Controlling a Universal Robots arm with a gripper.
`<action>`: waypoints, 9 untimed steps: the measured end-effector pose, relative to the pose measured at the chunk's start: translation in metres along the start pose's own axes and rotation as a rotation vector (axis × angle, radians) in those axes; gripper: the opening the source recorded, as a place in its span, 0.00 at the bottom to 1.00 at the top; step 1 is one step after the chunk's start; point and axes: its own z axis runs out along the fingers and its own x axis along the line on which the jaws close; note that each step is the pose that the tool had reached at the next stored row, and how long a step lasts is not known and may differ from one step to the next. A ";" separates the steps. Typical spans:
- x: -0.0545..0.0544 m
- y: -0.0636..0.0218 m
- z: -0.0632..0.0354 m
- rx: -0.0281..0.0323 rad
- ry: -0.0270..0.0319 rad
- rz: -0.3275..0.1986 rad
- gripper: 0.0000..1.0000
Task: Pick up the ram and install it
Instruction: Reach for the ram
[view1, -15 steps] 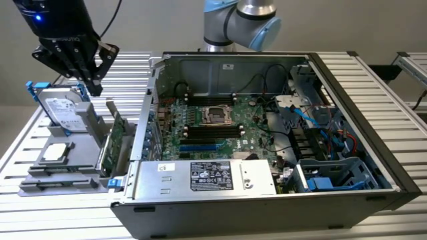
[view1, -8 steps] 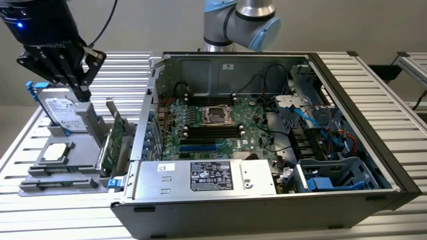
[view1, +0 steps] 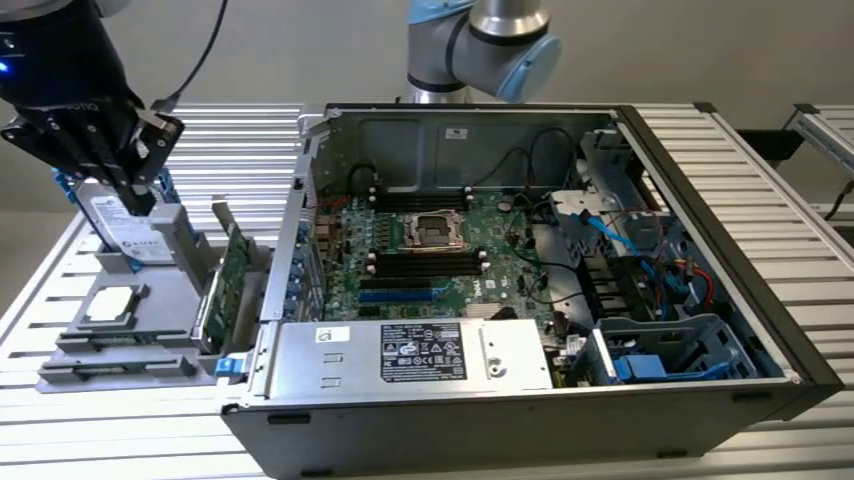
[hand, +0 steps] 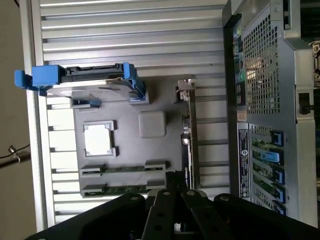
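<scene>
Slatted metal table (view1: 240, 140) is carrying the open PC case (view1: 694, 330) and a grey parts tray (hand: 120, 150), where the ram (hand: 123, 169) is lying unpicked (motherboard slots looking empty), gripper (view1: 134, 205) hovering clenched, grasping nothing, so pick and install are both pending.

A slatted metal table (view1: 174, 130) (hand: 125, 30) carries everything. An open computer case (view1: 467, 440) (hand: 265, 75) lies on its side on the slats. Just beside the case, toward the exterior view's left, a grey parts tray (view1: 160, 325) (hand: 130, 150) rests flat on the same slats.
</scene>
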 end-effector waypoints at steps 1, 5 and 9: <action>0.002 -0.0010 0.0009 0.0004 0.0021 0.000 0.11; 0.012 -0.0051 0.0043 0.0023 0.0108 0.001 0.11; 0.016 -0.0091 0.0064 0.0039 0.0194 0.001 0.11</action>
